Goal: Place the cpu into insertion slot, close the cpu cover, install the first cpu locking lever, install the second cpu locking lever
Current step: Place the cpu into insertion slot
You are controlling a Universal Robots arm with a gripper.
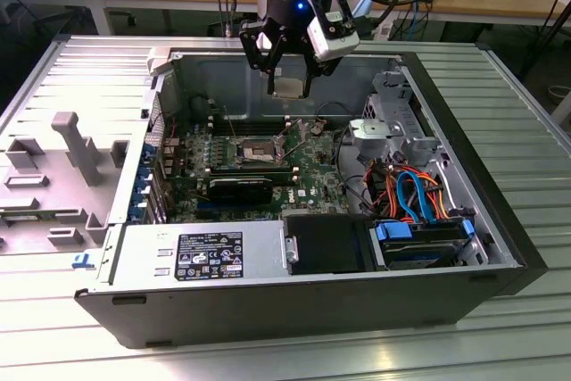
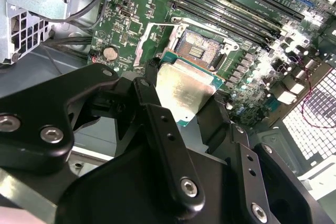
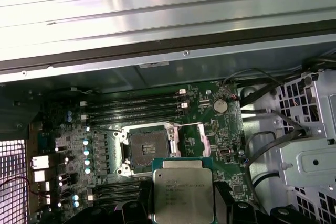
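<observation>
- Black fingers (image 2: 155,114) of the tool (image 2: 182,97) sit closest in the second wrist view. They are closed onto two opposite edges of the chip (image 2: 184,90).
- Gripping by the edges keeps the chip's underside free. I judge that is so nothing stands between it and the socket (image 2: 198,51) when it goes down.
- Both wrist views show the chip held flat, metal face towards the cameras, roughly level with the circuit board (image 3: 220,129). That suits a straight drop rather than a tilted entry.
- From the exterior view, the tool (image 1: 290,86) hangs above the socket (image 1: 257,147) and clearly apart from it, up near the open top of the computer case (image 1: 500,176). The chip has not been placed.
- Inside the socket (image 3: 146,145) the dark centre is bare, so the first step of the task is unfinished.
- Beside the socket, the cover (image 2: 149,43) stands swung open on one side. That leaves the opening clear for the chip, and closing the cover is not yet done.
- I cannot make out how the locking levers stand.
- Long memory sticks (image 3: 131,109) lie just beside the socket on the board, outside the chip's outline as seen from the first wrist view.
- Under the socket's board, the case rests on a ribbed metal surface (image 1: 268,354), lying on its side with the board facing up to the tool.
</observation>
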